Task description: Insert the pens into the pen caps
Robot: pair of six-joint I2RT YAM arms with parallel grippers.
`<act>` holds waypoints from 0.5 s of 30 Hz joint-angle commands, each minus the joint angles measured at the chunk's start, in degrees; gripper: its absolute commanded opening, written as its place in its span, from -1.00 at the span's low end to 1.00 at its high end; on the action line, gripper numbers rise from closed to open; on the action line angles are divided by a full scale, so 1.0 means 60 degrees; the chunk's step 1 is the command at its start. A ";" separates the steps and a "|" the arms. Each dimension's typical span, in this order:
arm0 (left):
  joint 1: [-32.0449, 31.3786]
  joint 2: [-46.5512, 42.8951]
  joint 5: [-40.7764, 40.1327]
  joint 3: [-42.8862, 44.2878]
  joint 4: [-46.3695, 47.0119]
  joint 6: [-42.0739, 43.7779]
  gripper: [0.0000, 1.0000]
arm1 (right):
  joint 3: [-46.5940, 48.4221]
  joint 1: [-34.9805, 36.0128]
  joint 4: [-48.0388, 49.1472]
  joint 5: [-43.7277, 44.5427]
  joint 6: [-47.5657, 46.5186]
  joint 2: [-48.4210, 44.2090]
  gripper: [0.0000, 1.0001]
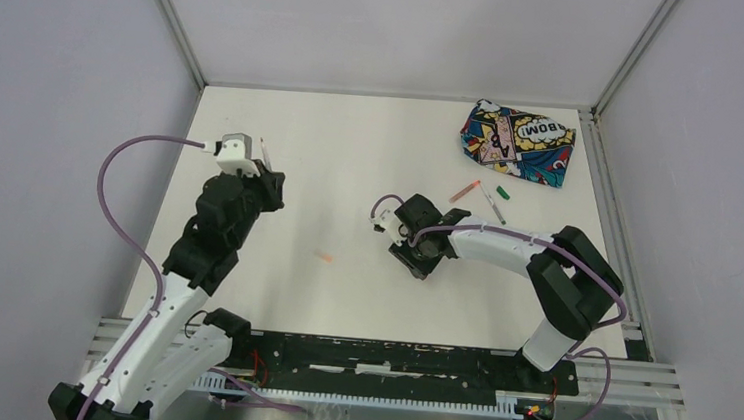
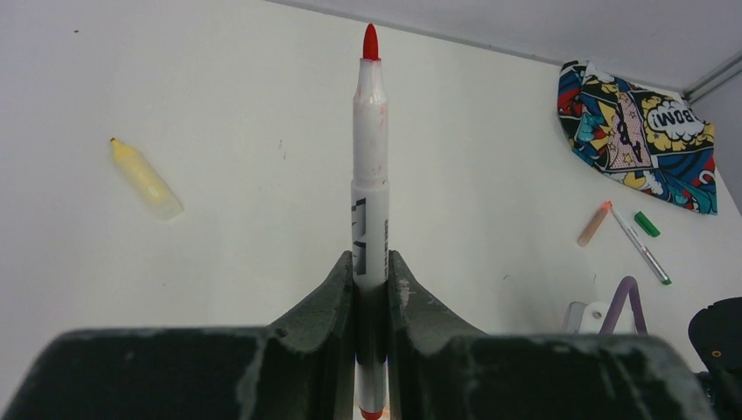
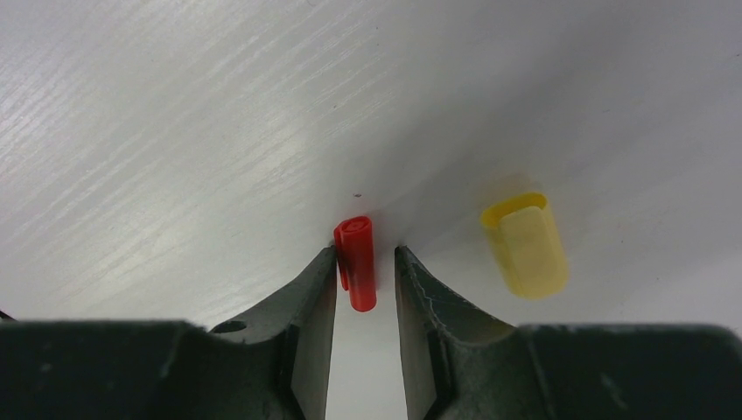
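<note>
My left gripper (image 2: 372,258) is shut on a whitish pen with a red tip (image 2: 370,157) and holds it above the table's left side (image 1: 266,170). My right gripper (image 3: 366,254) is down at the table's middle (image 1: 415,249). Its jaws are open around a red cap (image 3: 357,262), which touches the left finger, with a gap on the right. A yellow cap (image 3: 525,245) lies just to its right. A yellow pen (image 2: 144,179), an orange pen (image 1: 465,190), a green-ended pen (image 1: 492,205) and a green cap (image 1: 503,192) lie on the table. An orange cap (image 1: 324,257) lies mid-table.
A comic-print pouch (image 1: 517,141) lies at the back right corner, just behind the orange and green pens. White walls with metal frame rails (image 1: 172,24) close in the table on three sides.
</note>
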 commanded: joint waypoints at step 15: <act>0.0054 -0.0441 -0.0518 -0.0152 0.0534 -0.0187 -0.96 | -0.0820 -0.0130 -0.0944 0.0431 -0.0100 0.0985 -0.31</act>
